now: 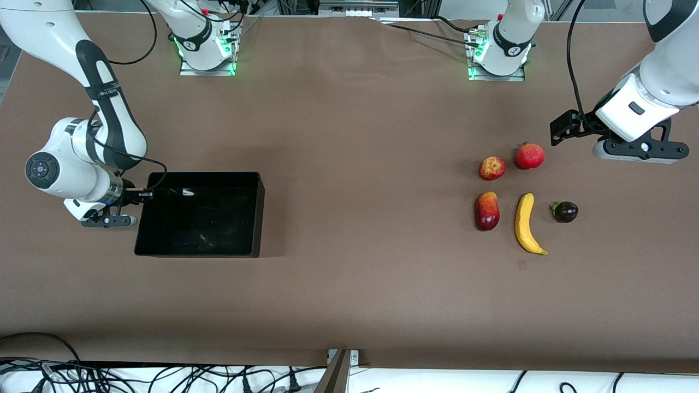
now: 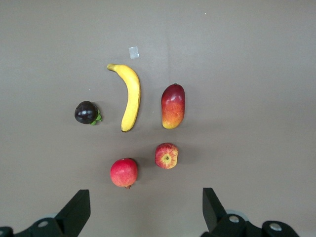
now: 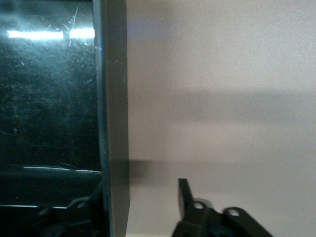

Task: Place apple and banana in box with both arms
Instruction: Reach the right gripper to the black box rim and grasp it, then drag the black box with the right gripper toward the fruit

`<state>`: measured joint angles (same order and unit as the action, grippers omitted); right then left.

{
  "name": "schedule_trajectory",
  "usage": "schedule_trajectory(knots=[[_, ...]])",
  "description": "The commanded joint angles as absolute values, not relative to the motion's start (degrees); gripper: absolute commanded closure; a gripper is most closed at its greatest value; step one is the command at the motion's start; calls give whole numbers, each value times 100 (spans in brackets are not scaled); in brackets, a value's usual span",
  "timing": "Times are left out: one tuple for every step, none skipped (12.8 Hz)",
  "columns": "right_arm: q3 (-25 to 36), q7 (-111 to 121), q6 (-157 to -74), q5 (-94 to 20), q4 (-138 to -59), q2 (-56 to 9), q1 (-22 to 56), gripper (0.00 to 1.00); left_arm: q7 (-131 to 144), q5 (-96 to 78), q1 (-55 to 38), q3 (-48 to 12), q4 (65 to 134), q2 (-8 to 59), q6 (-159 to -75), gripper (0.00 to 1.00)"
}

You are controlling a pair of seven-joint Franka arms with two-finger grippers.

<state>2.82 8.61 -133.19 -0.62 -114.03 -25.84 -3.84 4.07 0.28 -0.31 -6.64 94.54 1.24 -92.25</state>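
i can make out no readable text, label, brand or number on anything here; the markings on my arms are too small.

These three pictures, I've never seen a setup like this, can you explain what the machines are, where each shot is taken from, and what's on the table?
Two white robot arms stand at a brown table. The wide picture looks down from across it; the other two come from cameras on each wrist. The left gripper, open and holding nothing, hangs over the table beside the fruit: an apple, a banana, a pomegranate, a mango and a dark purple fruit. The right gripper sits at the black box, fingers open astride its wall. The box looks empty.
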Motion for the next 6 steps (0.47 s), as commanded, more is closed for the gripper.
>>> schedule_trajectory(knots=[[229, 809, -13158, -158, -11505, -2435, -413, 100, 378, 193, -61, -668, 9246, 193, -9176, 0], [194, 852, -13053, -150, -11453, -2408, -413, 100, 387, 193, -70, -677, 9246, 193, -9176, 0], [159, 905, -12939, -141, -11356, -2356, -404, 100, 395, 185, -79, -677, 9246, 193, -9167, 0], [-59, 914, -12729, -141, -11173, -2312, -404, 100, 378, 185, -70, -677, 9246, 202, -9167, 0], [-262, 923, -12439, -132, -10901, -2303, -396, 100, 378, 185, -70, -685, 9246, 202, -9167, 0], [-464, 905, -12123, -132, -10577, -2311, -335, 100, 387, 185, -79, -686, 9246, 211, -9167, 0]])
